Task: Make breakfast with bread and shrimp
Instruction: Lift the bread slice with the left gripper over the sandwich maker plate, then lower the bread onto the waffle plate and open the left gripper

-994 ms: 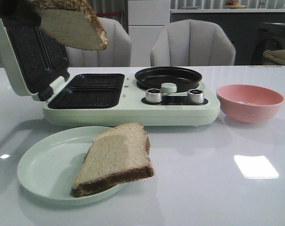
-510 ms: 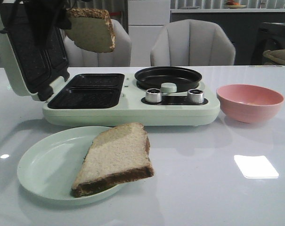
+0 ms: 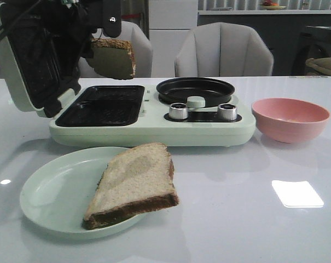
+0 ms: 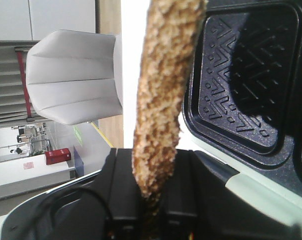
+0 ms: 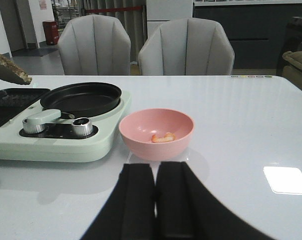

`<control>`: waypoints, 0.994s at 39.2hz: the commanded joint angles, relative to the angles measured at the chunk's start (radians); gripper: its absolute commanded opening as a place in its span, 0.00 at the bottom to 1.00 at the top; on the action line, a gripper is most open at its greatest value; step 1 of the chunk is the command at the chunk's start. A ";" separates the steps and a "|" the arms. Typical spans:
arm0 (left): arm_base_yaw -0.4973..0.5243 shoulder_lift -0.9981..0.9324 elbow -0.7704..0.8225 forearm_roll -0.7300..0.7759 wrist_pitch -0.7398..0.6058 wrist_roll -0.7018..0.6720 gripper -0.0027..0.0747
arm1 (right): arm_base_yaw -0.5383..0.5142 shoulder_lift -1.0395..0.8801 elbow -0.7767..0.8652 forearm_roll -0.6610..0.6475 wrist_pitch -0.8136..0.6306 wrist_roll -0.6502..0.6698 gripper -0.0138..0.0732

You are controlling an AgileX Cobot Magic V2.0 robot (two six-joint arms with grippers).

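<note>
My left gripper (image 3: 93, 43) is shut on one bread slice (image 3: 115, 57), which is held tilted in the air above the back grill well (image 3: 108, 93) of the pale green sandwich maker (image 3: 154, 131). In the left wrist view the slice's crust (image 4: 163, 90) runs edge-on out from between the fingers (image 4: 133, 190). The other bread slice (image 3: 135, 183) lies on a pale green plate (image 3: 50, 192) at the front. A piece of shrimp (image 5: 163, 137) lies in the pink bowl (image 5: 156, 132). My right gripper (image 5: 155, 167) is shut and empty, well above the table and well back from the bowl.
The sandwich maker's lid (image 3: 23, 66) stands open at the left, close behind the left arm. A round black pan (image 3: 195, 90) and two metal knobs (image 3: 179, 111) sit on its right half. The pink bowl (image 3: 290, 119) stands right of it. Grey chairs (image 3: 224, 52) line the far side.
The left gripper has carried its bread slice down and away from the camera, to above the grill wells. The arm now shows at the top left. The plate's slice has not moved.
</note>
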 commanded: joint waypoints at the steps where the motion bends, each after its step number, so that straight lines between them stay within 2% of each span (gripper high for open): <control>1: 0.014 -0.027 -0.058 0.025 0.007 -0.014 0.18 | -0.003 -0.022 -0.018 -0.007 -0.074 -0.006 0.35; 5: 0.023 0.009 -0.081 0.025 0.006 -0.016 0.18 | -0.003 -0.022 -0.018 -0.007 -0.074 -0.006 0.35; 10: 0.032 0.048 -0.107 0.048 0.007 -0.116 0.18 | -0.003 -0.022 -0.018 -0.007 -0.074 -0.006 0.35; 19: 0.039 0.099 -0.117 0.045 -0.004 -0.120 0.18 | -0.003 -0.022 -0.018 -0.007 -0.074 -0.006 0.35; 22: 0.039 0.106 -0.112 0.037 -0.015 -0.122 0.18 | -0.003 -0.022 -0.018 -0.007 -0.074 -0.006 0.35; 29: 0.039 0.109 -0.112 0.037 -0.051 -0.221 0.18 | -0.003 -0.022 -0.018 -0.007 -0.074 -0.006 0.35; 39: 0.039 0.109 -0.050 0.023 -0.062 -0.223 0.20 | -0.003 -0.022 -0.018 -0.007 -0.074 -0.006 0.35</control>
